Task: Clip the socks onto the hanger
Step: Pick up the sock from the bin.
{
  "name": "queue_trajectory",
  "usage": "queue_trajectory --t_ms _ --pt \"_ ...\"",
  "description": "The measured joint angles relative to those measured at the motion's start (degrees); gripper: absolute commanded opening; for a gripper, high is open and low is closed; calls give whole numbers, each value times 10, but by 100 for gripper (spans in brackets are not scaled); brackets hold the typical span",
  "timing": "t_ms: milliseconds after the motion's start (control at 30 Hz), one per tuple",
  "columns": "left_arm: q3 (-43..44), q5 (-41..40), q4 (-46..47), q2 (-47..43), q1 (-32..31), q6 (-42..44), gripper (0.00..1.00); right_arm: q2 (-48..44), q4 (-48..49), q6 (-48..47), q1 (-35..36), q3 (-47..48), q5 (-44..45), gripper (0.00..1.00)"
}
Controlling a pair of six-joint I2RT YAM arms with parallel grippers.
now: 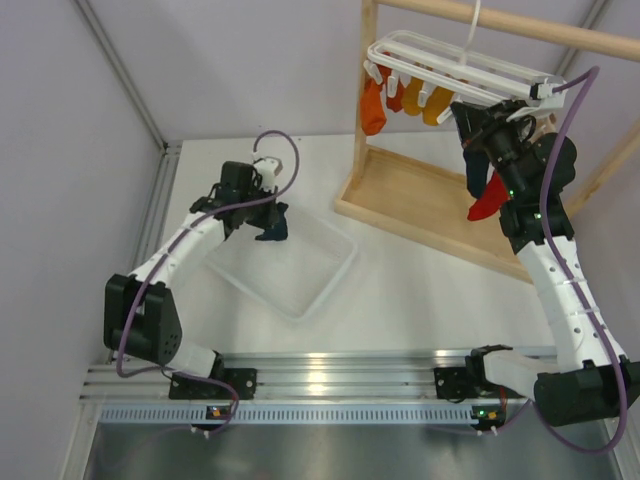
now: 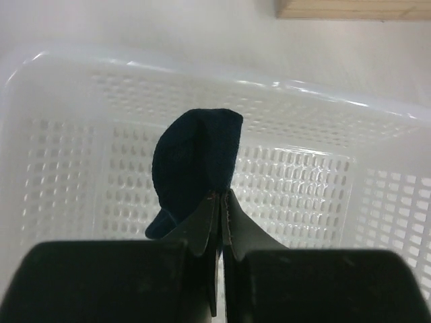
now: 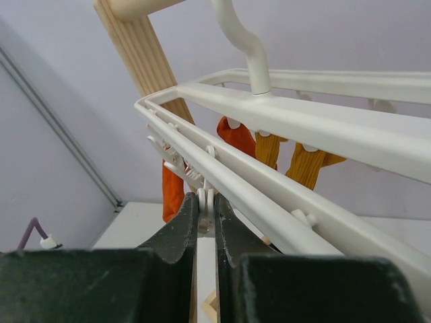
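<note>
My left gripper [image 1: 267, 212] [image 2: 221, 195] is shut on the dark navy sock [image 1: 273, 226] [image 2: 195, 158] and holds it above the white basket. My right gripper [image 1: 478, 122] [image 3: 205, 196] is up at the white hanger [image 1: 450, 65] [image 3: 303, 121], shut on one of its small dangling clips [image 3: 206, 205]. The bright red sock [image 1: 487, 200] hangs just below that gripper, in front of the right arm. What it hangs from is hidden. The right wrist view does not show it.
The perforated white basket [image 1: 330, 285] [image 2: 303, 94] sits mid-table. The hanger hooks onto a light wooden rack [image 1: 420, 200] [image 3: 138, 47] at the back right. Orange socks [image 1: 373, 108] [image 3: 174, 192] and yellow socks [image 1: 436, 108] [image 3: 311, 165] hang clipped on its far side.
</note>
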Motion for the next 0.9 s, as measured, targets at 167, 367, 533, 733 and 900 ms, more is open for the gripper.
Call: queue_trajectory --t_ms 167,367,533,733,900 --pt "-58 -52 33 -23 -102 83 17 0 0 0 0 0 -2 0" --pt "-162 -21 12 -66 -166 177 70 0 0 -5 -2 0 -7 0" --pt "-167 35 10 -174 -168 210 65 0 0 -6 -3 0 -10 0" --pt "-108 31 -2 -160 -125 171 40 0 1 -6 -3 0 -12 0" --pt "-12 31 -70 9 -5 127 38 0 1 -7 -6 0 -16 0"
